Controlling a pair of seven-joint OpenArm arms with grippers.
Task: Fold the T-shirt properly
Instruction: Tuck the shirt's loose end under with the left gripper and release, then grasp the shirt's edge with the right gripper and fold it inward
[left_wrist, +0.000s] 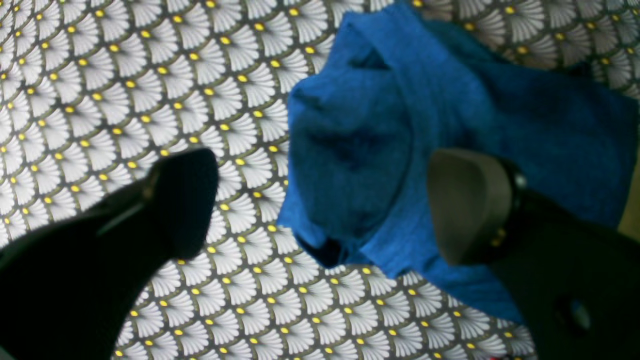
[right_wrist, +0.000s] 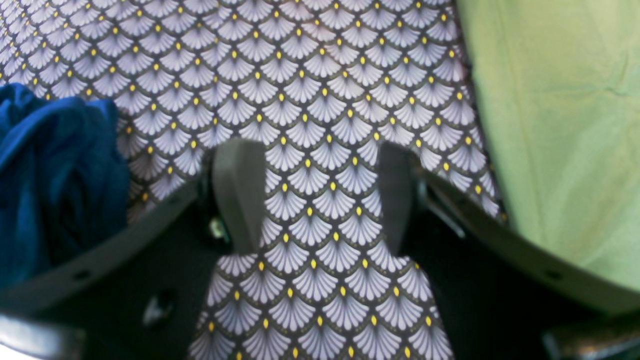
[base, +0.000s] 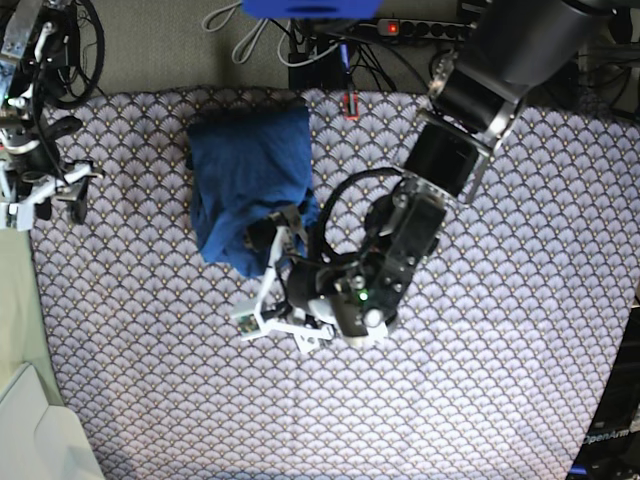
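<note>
The T-shirt (base: 250, 180) is a plain blue bundle, folded into a rough rectangle on the fan-patterned tablecloth (base: 480, 330), back left of centre. My left gripper (base: 262, 275) hovers at the bundle's near right corner. In the left wrist view, the left gripper (left_wrist: 322, 165) is open; a rumpled end of the T-shirt (left_wrist: 370, 145) lies between and beyond its fingers, ungripped. My right gripper (base: 45, 195) is moving at the table's far left edge. The right wrist view shows the right gripper (right_wrist: 317, 150) open over bare cloth, with the T-shirt (right_wrist: 50, 175) off to its left.
A pale green sheet (right_wrist: 560, 125) lies past the patterned cloth's edge beside the right gripper. A power strip and cables (base: 420, 30) run along the back edge, with a small red item (base: 350, 103) near the shirt's far corner. A white object (base: 40, 430) sits at the front left.
</note>
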